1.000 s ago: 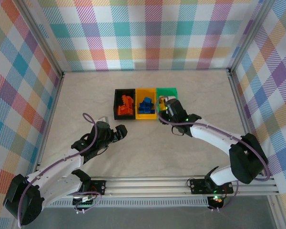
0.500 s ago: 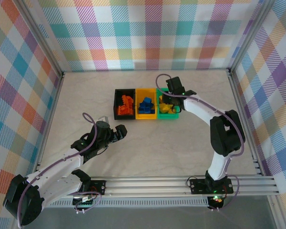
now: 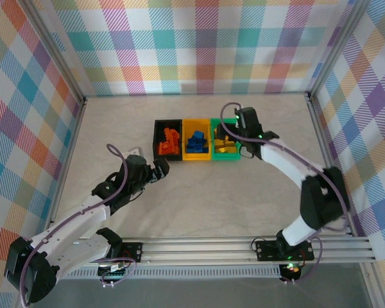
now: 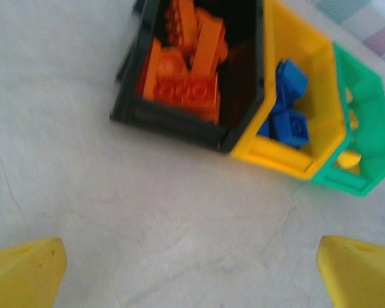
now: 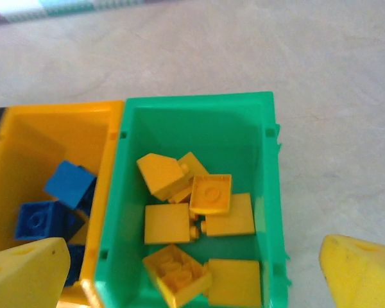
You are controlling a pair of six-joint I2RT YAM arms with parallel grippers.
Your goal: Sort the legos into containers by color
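Finds both jaw pairs apart: right gripper [image 3: 233, 133] over green bin's [image 3: 223, 120] yellow legos [image 5: 210, 194], left gripper [image 3: 159, 170] lower-left of black bin [image 3: 155, 140].

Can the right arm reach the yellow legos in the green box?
Probably yes. The right pincer hangs open right over the green bin, and nothing covers the yellow legos inside.

One black bin [image 3: 155, 138], one yellow bin [image 3: 197, 158] and one green bin [image 5: 199, 115], three in all. Seven yellow legos [image 5: 210, 194] show inside the green.
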